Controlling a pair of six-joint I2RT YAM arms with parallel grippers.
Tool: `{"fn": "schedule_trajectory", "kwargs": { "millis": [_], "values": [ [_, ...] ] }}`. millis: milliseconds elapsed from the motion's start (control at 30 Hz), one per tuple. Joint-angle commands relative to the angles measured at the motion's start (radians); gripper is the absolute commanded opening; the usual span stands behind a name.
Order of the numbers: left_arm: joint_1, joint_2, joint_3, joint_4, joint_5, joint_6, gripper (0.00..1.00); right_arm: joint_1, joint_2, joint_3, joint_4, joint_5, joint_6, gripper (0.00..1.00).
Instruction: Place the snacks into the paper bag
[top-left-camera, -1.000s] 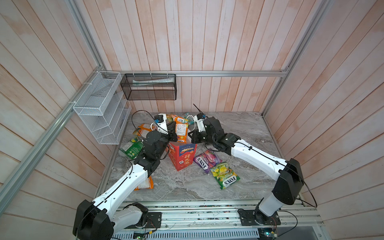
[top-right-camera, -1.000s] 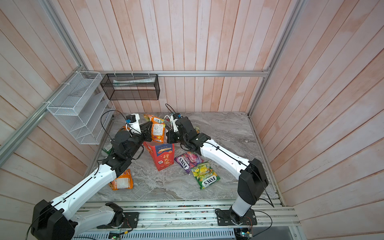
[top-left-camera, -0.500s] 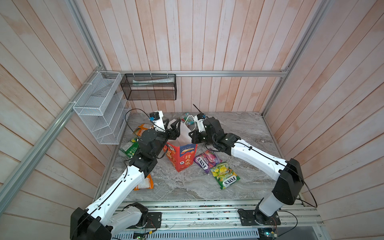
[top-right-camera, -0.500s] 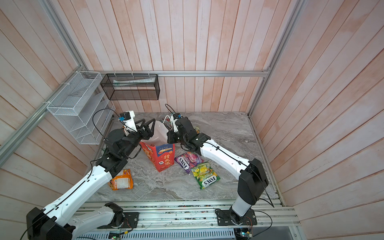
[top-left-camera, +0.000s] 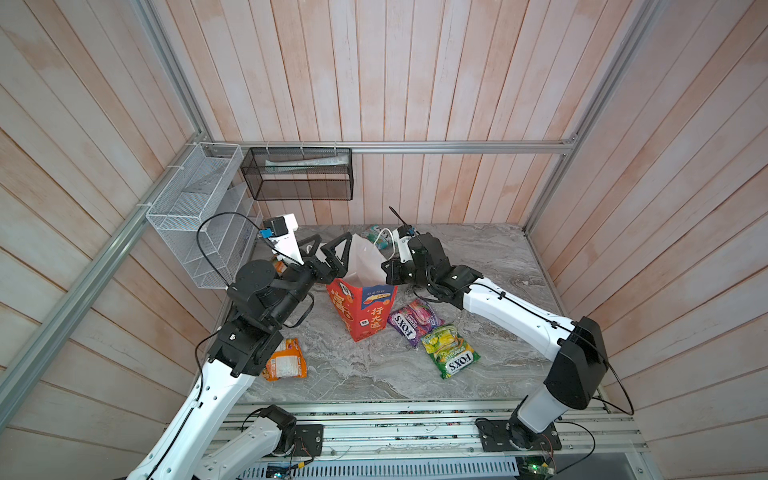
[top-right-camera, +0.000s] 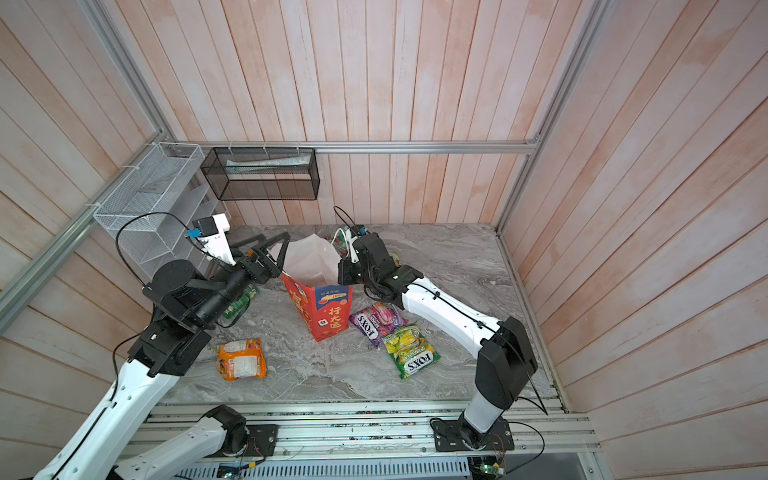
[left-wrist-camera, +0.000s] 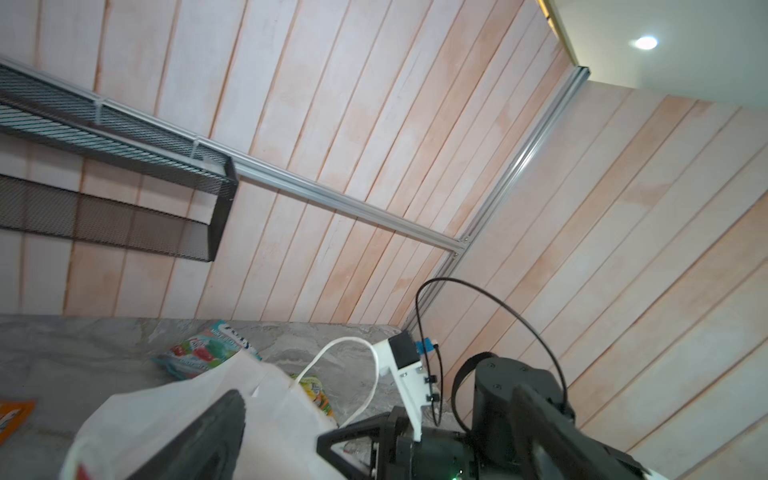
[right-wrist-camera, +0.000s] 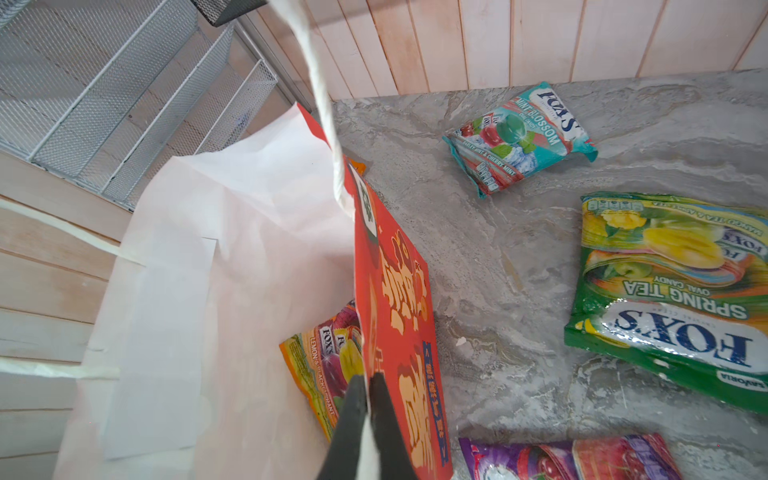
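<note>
One orange Fox's pouch (right-wrist-camera: 324, 365) inside the paper bag (top-left-camera: 360, 309); left hand (top-left-camera: 330, 242) released, right hand (right-wrist-camera: 367, 379) clenching its rim; purple pouch (top-left-camera: 413, 322) and others outstanding.

Pale, pink-washed wooden planks (top-left-camera: 415, 83) line the back wall and both side walls. A silver aluminium rail (top-left-camera: 457, 146) runs level across the back wall and meets slanted posts at the corners. A rectangular black mesh basket (top-left-camera: 297, 174) hangs from this rail, with a long pale packet (top-left-camera: 305, 162) lying in its upper part. Just beside it, on the left wall, a white wire rack (top-left-camera: 195, 232) with tiered compartments is tied to a sloping rail. The cell's floor is a grey veined marble tabletop (top-left-camera: 498, 249), and a slotted metal track (top-left-camera: 395, 419) lies along its front edge. In the left wrist view a round ceiling lamp (left-wrist-camera: 645, 42) glows above the wall.
</note>
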Motion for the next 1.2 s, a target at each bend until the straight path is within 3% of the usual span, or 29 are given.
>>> {"fn": "schedule_trajectory", "kwargs": {
  "millis": [0, 167, 400, 600, 833, 1167],
  "values": [
    [0.003, -0.008, -0.061, -0.25, -0.175, -0.073, 1.0, -0.018, 0.004, -0.021, -0.023, 0.039, -0.014, 0.0],
    [0.028, -0.067, -0.213, -0.356, -0.438, -0.206, 1.0, -0.042, 0.003, -0.029, -0.027, 0.055, -0.015, 0.0],
    [0.101, -0.033, -0.302, -0.614, -0.541, -0.465, 1.0, -0.05, 0.005, -0.032, -0.032, 0.084, -0.025, 0.0],
    [0.157, -0.012, -0.479, -0.646, -0.454, -0.611, 1.0, -0.05, 0.01, -0.023, -0.04, 0.091, -0.037, 0.0],
    [0.168, -0.067, -0.564, -0.784, -0.526, -0.848, 1.0, -0.05, 0.015, -0.02, -0.042, 0.092, -0.046, 0.0],
    [0.247, -0.085, -0.676, -0.686, -0.504, -0.853, 1.0, -0.05, 0.018, -0.019, -0.043, 0.092, -0.051, 0.0]
  ]
}}
